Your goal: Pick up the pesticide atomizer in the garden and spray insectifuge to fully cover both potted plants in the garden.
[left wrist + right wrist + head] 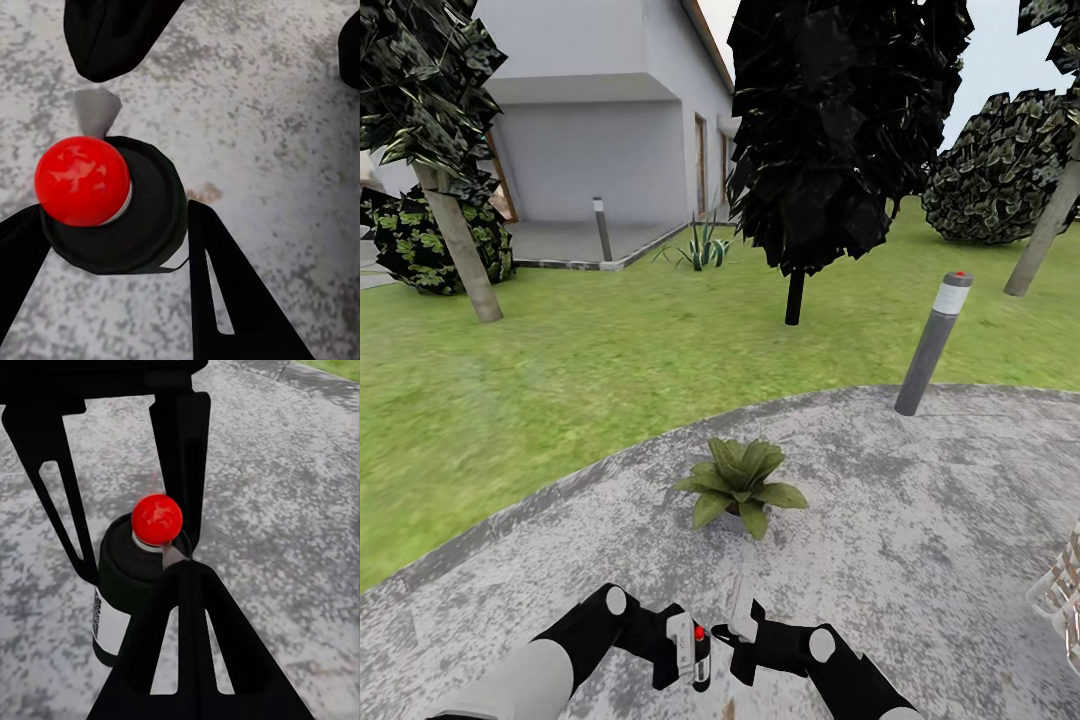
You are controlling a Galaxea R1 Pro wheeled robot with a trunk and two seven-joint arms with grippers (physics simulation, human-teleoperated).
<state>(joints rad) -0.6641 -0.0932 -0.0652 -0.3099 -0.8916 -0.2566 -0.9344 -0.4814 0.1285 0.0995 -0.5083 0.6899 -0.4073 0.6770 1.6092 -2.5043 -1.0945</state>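
The round stone patio [920, 520] is filling the lower half of the frame, with one potted plant [738, 487] sitting at its centre. At the bottom centre, the left jaws [682, 655] are clamping the pesticide atomizer [698, 655] upright, while the right jaws [745, 630] are hovering just beside it, closed.

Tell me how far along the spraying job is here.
Done: the atomizer is off the ground, held in the left gripper. In hand: the right gripper sits at its red-topped head, facing one potted plant on the patio. Left: no spray visible; both plants seemingly remain.
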